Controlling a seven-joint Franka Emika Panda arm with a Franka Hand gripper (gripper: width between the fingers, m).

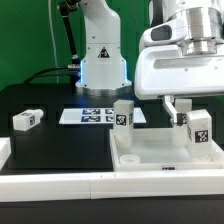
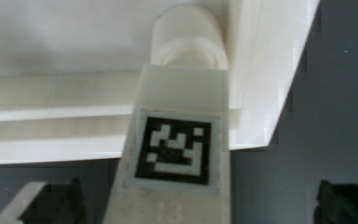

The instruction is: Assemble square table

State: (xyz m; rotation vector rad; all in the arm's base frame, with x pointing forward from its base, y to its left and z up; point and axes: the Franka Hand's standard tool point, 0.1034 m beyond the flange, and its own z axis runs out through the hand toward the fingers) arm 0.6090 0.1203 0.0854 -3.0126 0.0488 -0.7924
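Observation:
The white square table top (image 1: 150,152) lies at the exterior view's front right, rim up. One white tagged leg (image 1: 123,113) stands upright at its far left corner. A second tagged leg (image 1: 197,127) stands at its far right corner, and my gripper (image 1: 185,112) is around another at the near right corner. In the wrist view this leg (image 2: 176,130) runs between my fingers down to the table top (image 2: 51,100). My gripper (image 2: 194,205) is open, with its dark fingertips (image 2: 43,200) wide apart and a gap on each side of the leg. A fourth leg (image 1: 27,120) lies loose on the black table at the left.
The marker board (image 1: 92,116) lies flat behind the table top, in front of the robot base (image 1: 102,65). A long white border bar (image 1: 60,182) runs along the front edge, and another white bar end (image 1: 4,150) sits at the left edge.

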